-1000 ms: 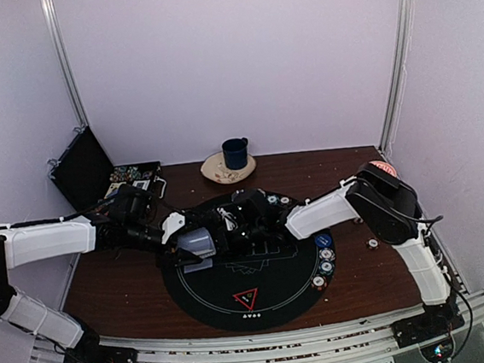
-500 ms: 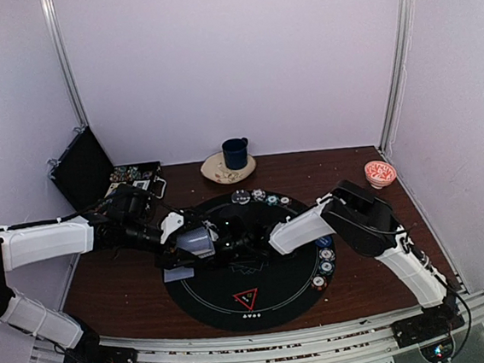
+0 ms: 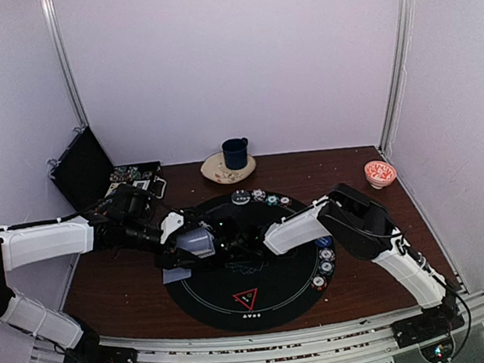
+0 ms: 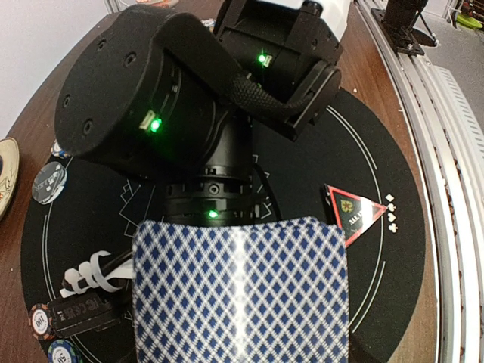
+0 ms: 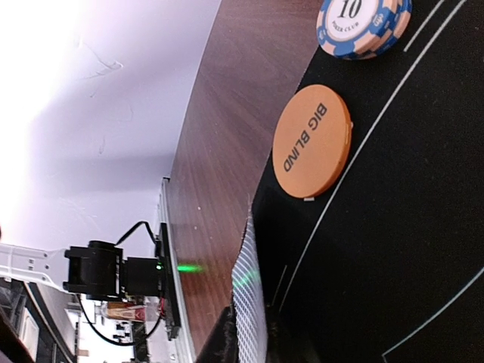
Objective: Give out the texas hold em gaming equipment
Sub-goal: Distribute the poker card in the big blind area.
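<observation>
Currently, the left gripper [image 3: 186, 245] holds the deck of playing cards [image 4: 240, 291] raised over the left part of the black round mat [image 3: 287, 295]. The deck hides its jaws in the left wrist view. The right gripper [image 5: 249, 342] faces the deck, jaws narrow, pinching a single card [image 5: 246, 287] seen edge-on between them. That card [image 3: 176, 274] is held above the mat just beside the deck. The orange button disc [image 5: 311, 141] and a striped chip [image 5: 363, 26] lie on the mat, apart from both grippers.

pale lilac walls [image 3: 231, 62] enclose a dark wooden table [image 3: 344, 170].
</observation>
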Robot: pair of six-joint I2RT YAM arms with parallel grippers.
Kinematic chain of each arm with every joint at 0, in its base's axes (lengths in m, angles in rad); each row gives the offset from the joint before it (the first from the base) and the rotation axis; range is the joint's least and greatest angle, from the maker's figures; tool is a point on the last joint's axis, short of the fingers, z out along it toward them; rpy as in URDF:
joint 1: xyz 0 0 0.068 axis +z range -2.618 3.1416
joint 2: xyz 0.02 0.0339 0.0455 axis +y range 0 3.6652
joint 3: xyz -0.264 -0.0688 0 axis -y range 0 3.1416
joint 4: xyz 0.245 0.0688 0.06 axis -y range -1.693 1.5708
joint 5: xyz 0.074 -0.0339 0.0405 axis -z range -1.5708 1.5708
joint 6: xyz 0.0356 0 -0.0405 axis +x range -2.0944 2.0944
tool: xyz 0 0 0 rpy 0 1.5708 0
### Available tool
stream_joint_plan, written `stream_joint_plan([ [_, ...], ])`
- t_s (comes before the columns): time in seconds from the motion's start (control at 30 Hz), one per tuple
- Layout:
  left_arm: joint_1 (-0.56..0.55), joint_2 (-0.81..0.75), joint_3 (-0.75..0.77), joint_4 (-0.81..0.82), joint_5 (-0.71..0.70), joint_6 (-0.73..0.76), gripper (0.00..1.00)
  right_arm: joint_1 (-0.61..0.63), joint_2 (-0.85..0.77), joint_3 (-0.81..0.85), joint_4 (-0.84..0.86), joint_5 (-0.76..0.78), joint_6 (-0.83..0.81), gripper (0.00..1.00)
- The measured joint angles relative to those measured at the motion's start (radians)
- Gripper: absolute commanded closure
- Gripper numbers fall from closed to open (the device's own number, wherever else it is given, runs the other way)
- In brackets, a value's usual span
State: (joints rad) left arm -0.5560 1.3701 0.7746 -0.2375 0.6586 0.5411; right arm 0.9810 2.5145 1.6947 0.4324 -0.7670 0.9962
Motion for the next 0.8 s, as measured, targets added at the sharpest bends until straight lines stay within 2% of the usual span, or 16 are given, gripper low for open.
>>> stream_joint_plan([
  [0.23, 0.000, 0.000, 0.000, 0.000, 0.000, 0.000, 0.98, 0.002, 0.001, 0.017, -0.056, 0.014, -0.028, 0.61],
  [0.5, 0.000, -0.002, 0.000, 0.003, 0.009, 0.001, 0.98, 0.005, -0.036, 0.016, -0.133, 0.061, -0.089, 0.40],
  [0.67, 0.000, -0.003, 0.003, 0.023, 0.033, 0.007, 0.98, 0.005, -0.103, -0.024, -0.221, 0.124, -0.138, 0.30],
  [0.8, -0.002, -0.004, 0.005, 0.035, 0.043, 0.011, 0.98, 0.001, -0.148, -0.058, -0.270, 0.168, -0.164, 0.26],
])
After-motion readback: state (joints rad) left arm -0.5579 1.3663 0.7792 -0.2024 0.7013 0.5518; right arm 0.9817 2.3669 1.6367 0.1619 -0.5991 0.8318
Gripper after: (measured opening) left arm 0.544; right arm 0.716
